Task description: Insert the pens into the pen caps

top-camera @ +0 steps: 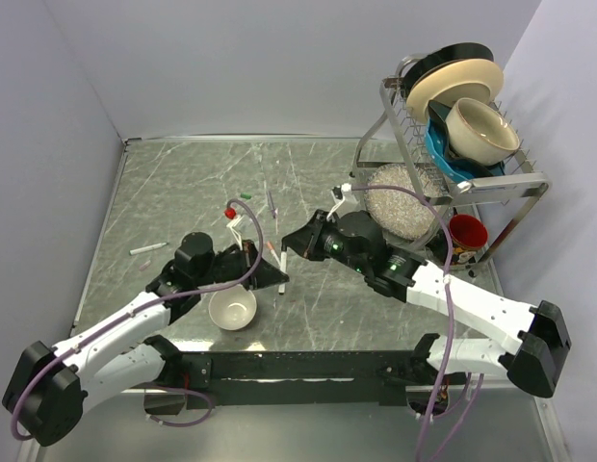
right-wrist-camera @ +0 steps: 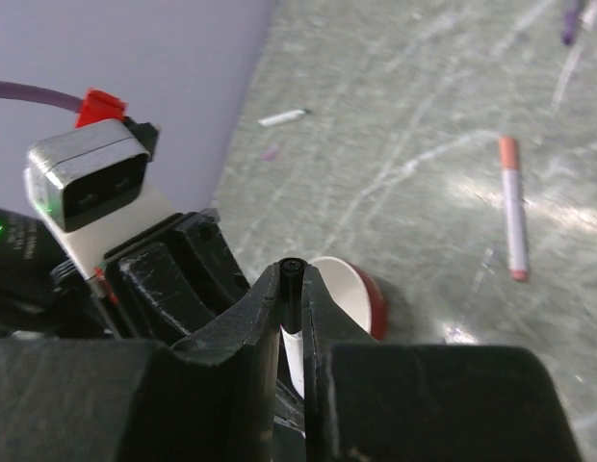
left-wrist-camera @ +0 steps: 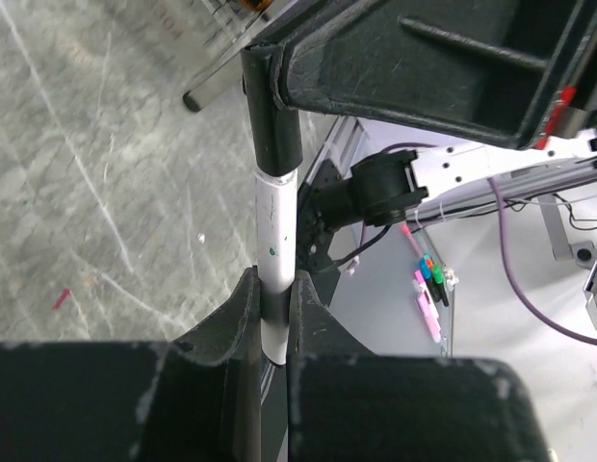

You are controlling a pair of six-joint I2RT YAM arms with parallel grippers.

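Observation:
My left gripper (top-camera: 276, 279) is shut on a white pen (top-camera: 282, 264) and holds it upright above the table; in the left wrist view (left-wrist-camera: 276, 310) the fingers clamp the barrel (left-wrist-camera: 276, 226). A black pen cap (left-wrist-camera: 272, 120) sits on the pen's top end. My right gripper (top-camera: 290, 244) is shut on that cap, seen end-on in the right wrist view (right-wrist-camera: 293, 270). A pen with an orange-red cap (right-wrist-camera: 511, 206) lies on the table. Another white pen (top-camera: 147, 248) lies far left, also in the right wrist view (right-wrist-camera: 282, 117). A green cap (top-camera: 246, 196) lies further back.
A white bowl (top-camera: 232, 309), red outside (right-wrist-camera: 374, 304), stands under the grippers. A purple pen (top-camera: 272, 204) lies near the green cap. A dish rack (top-camera: 515, 183) with plates and bowls, a red cup (top-camera: 467, 232) and a clear textured bowl (top-camera: 400, 197) stand at the right.

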